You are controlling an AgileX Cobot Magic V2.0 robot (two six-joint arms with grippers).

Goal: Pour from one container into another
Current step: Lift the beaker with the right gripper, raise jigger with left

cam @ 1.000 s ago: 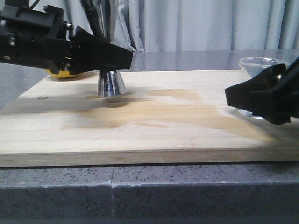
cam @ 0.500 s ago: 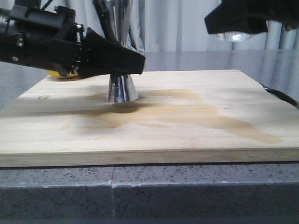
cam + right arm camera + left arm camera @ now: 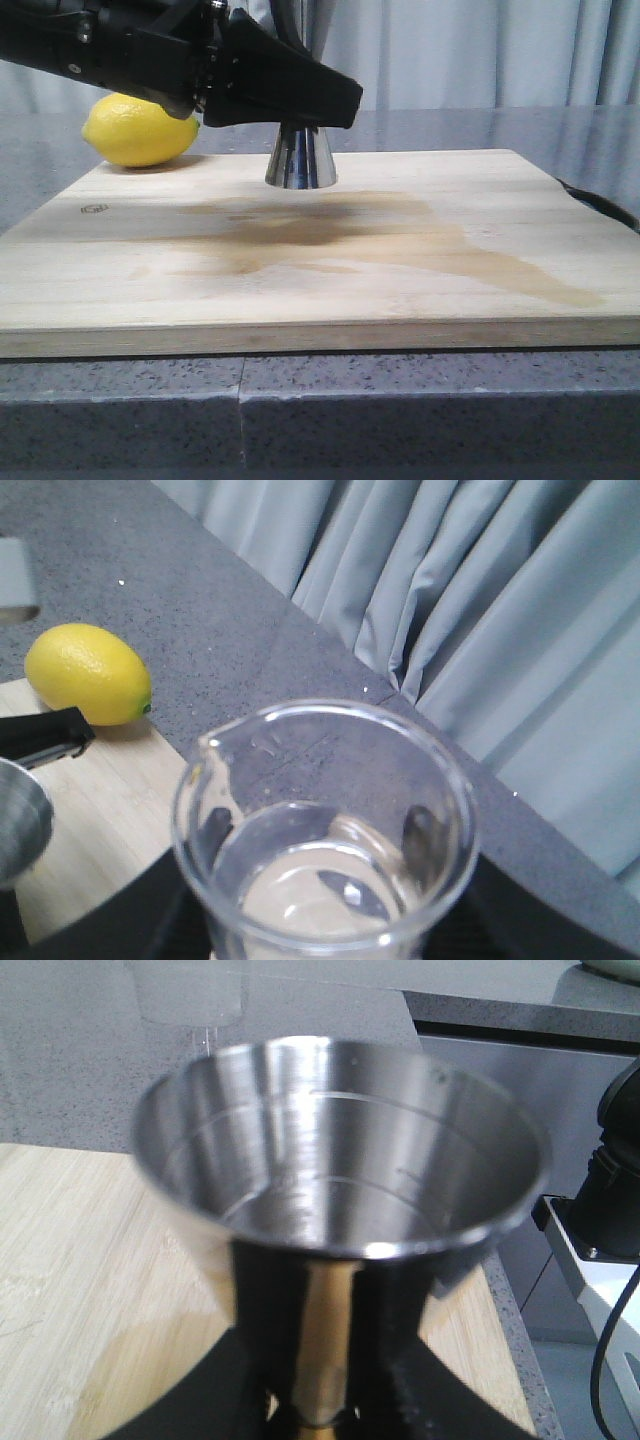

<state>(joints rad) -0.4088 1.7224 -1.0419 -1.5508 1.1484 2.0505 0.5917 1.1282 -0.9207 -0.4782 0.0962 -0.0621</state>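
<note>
**Both vessels gripped, jigger above board, beaker out of front view**

Front view, near to far: grey speckled counter edge (image 3: pixel 400 410), then the wooden board (image 3: pixel 330 300) with a brown stain (image 3: pixel 400 240) running across its middle toward the right edge. Toward the back of the board, the steel jigger (image 3: pixel 300 158) has its lower cone showing under the left gripper (image 3: pixel 300 95). The base is held above the board. Left gripper is clamped on the jigger; the left wrist view shows black fingers (image 3: pixel 400 1360) on either side of the gold-banded waist, with the upper cup (image 3: pixel 340 1170) open and looking dry inside. Lemon (image 3: pixel 142 130) sits behind the board's rear left corner on the counter. Grey curtain (image 3: pixel 480 50) at the back.

Right wrist view: glass beaker (image 3: pixel 325 830) upright in the right gripper (image 3: pixel 320 920), fingers pressed to its sides, grasped. Pouring lip (image 3: pixel 212 742) faces the lemon side. Liquid level inside can't be judged.
</note>
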